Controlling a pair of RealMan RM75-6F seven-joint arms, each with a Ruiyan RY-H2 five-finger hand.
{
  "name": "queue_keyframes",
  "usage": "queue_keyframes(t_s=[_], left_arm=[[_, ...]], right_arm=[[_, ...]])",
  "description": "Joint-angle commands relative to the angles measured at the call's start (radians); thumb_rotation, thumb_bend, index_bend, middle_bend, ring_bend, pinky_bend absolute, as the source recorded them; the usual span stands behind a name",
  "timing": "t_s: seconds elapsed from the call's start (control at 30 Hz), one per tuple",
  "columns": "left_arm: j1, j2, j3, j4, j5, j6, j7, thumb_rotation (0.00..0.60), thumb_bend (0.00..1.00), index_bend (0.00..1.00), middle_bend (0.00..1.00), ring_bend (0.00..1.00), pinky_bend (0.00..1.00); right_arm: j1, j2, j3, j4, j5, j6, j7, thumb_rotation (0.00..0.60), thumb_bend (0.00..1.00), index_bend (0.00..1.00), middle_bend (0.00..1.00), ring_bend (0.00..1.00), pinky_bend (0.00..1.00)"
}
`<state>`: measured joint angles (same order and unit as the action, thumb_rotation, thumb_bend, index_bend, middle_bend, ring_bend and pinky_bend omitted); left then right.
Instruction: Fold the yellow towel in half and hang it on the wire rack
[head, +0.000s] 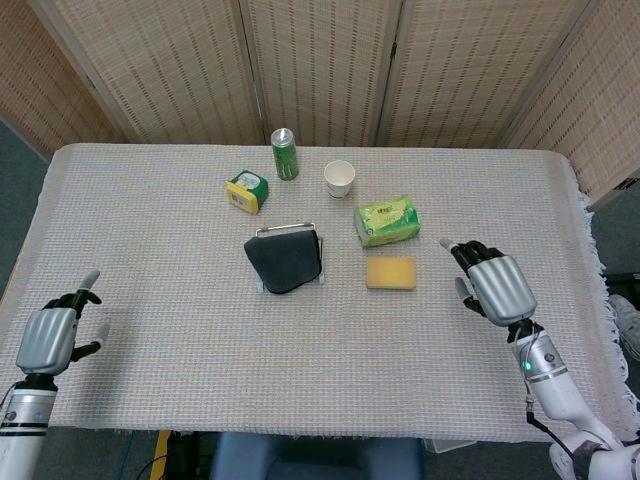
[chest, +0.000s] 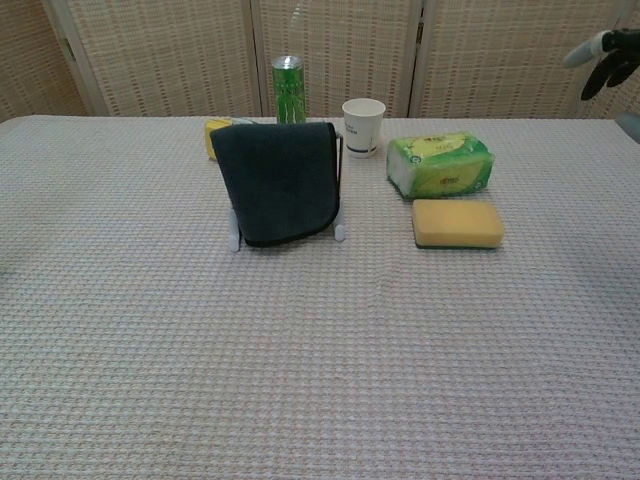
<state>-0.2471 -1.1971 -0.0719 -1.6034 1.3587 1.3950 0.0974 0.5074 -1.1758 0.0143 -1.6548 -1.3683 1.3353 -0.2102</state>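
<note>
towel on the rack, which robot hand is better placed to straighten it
Right, narrowly: the right robot hand is slightly nearer the towel and level with it; the left robot hand sits back by the front edge. Both open, empty.

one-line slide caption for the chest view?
Dark towel draped over wire rack, with can, cup, tissue pack and sponge nearby.

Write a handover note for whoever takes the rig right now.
Left hand: open, holding nothing, at the near left table edge.
Right hand: open, holding nothing, at the right side.
Towel: dark, not yellow, draped folded over the rack mid-table.
Nearby: can, cup, green pack, sponge, small box.
Done: towel looks hung.
Left: no yellow towel is in view; check the task wording.
</note>
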Motion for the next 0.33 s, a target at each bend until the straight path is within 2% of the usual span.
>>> queue_keyframes(t_s=[0.03,0.33], left_arm=[[0.022,0.010,0.013,-0.017,0.014,0.023,0.007,0.600,0.40,0.00,0.38,0.34,0.41],[0.088,0.012,0.051,-0.065,0.057,0.095,0.040,0.600,0.40,0.00,0.37,0.33,0.41]], right_arm=[[-0.077,0.019,-0.045,0.015,-0.038,0.059,0.054,0.600,0.55,0.14,0.22,0.22,0.37],[-0.222,0.028,-0.089,0.053,-0.052,0.141,0.135,0.600,0.55,0.14,0.21,0.22,0.36]])
